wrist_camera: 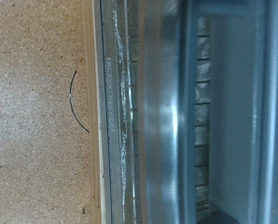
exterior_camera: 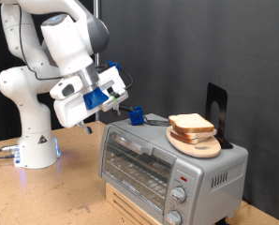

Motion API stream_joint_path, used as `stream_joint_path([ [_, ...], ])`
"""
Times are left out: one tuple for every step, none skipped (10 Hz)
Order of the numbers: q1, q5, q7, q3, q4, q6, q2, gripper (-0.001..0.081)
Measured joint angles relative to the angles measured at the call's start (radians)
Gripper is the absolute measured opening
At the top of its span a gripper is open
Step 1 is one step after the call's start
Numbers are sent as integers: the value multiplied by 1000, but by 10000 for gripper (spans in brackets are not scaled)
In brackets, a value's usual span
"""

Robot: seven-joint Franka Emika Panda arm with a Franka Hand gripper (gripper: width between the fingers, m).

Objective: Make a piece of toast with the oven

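The silver toaster oven [exterior_camera: 139, 161] stands at the exterior view's right with its glass door shut. The stacked slices of toast [exterior_camera: 190, 123] lie on a round light wooden board [exterior_camera: 203, 147] on the oven's roof. My gripper [exterior_camera: 102, 121], with blue parts on its body, hovers just above the roof's corner on the exterior view's left, a short way left of the toast, and holds nothing that shows. The wrist view shows the oven's front [wrist_camera: 162, 112] with the wire rack [wrist_camera: 204, 112] behind the glass, beside the table [wrist_camera: 36, 112]. No fingers show there.
The oven sits on a low wooden block [exterior_camera: 130, 208] on a chipboard table [exterior_camera: 46, 197]. Two knobs [exterior_camera: 181, 196] are at the oven's front right. A black upright object [exterior_camera: 217, 106] stands behind the board. The robot's base [exterior_camera: 35, 150] is at the left.
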Motion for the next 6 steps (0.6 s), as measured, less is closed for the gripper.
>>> stream_joint_path([
  [0,1,1,9,-14,30,10,809],
  [0,2,2,18,-24,53,21,809],
  [1,4,2,25,-34,71,32,809],
  [1,9,2,30,-41,83,40,809],
  [2,16,1,35,-48,97,48,809],
  [3,28,0,38,-55,109,52,809],
])
